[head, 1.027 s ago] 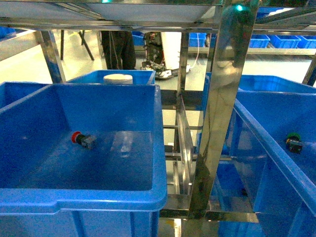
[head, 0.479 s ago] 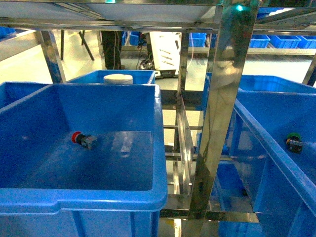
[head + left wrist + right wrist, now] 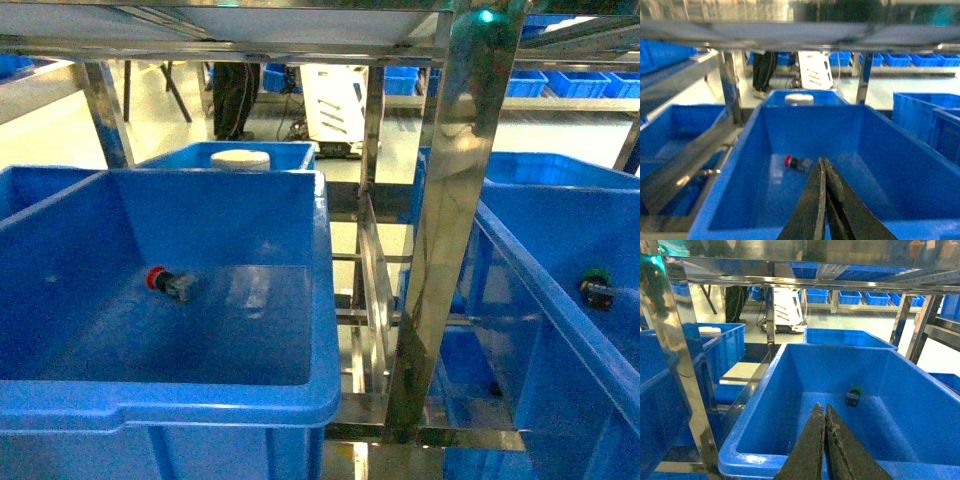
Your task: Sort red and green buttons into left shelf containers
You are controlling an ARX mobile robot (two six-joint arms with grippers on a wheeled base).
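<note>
An industrial storeroom or factory warehouse is showing here. Polished stainless-steel shelving posts [image 3: 440, 210] are standing in rows, carrying large deep bright-blue plastic bins [image 3: 322, 300]. More racks in the background are holding rows of small shallow blue plastic trays [image 3: 860, 297]. A pale smooth concrete floor [image 3: 50, 130] is stretching between the aisles, where a white wheeled machine [image 3: 335, 110] and a person's dark-trousered legs [image 3: 235, 100] are standing.

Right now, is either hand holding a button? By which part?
Nothing held. Left hand and right hand are shut, empty; red button and green button lie in bins.
</note>
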